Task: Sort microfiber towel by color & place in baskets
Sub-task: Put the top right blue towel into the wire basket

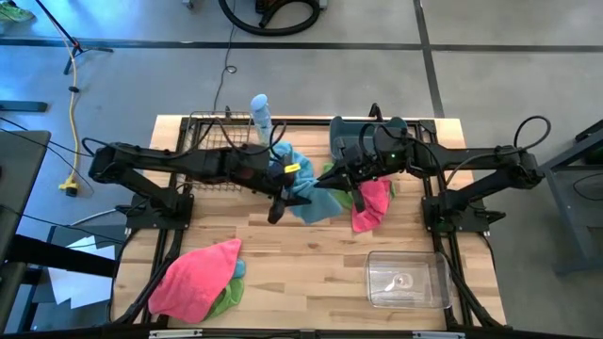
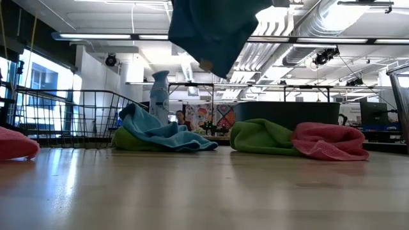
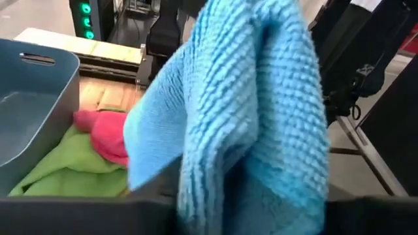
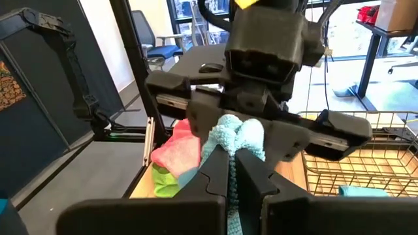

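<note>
1. A pink towel (image 1: 193, 278) lies over a green one on the table (image 1: 301, 254), near the front left corner.
2. The wire basket (image 1: 209, 151) stands at the back left.
3. The left gripper (image 1: 290, 188) and the right gripper (image 1: 325, 179) meet mid-table; the right jaw pinches the raised blue towel (image 1: 306, 193), the left is still closing on it.
4. The blue tub (image 1: 353, 137) is at the back right, the clear bin (image 1: 407, 280) at the front right.

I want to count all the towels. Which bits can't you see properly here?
- Inside the tub: high view, the right arm covers it.
- The green towel near the left arm's base: high view, mostly under a pink towel.
- The blue towel: low view, the top edge cuts it off.
</note>
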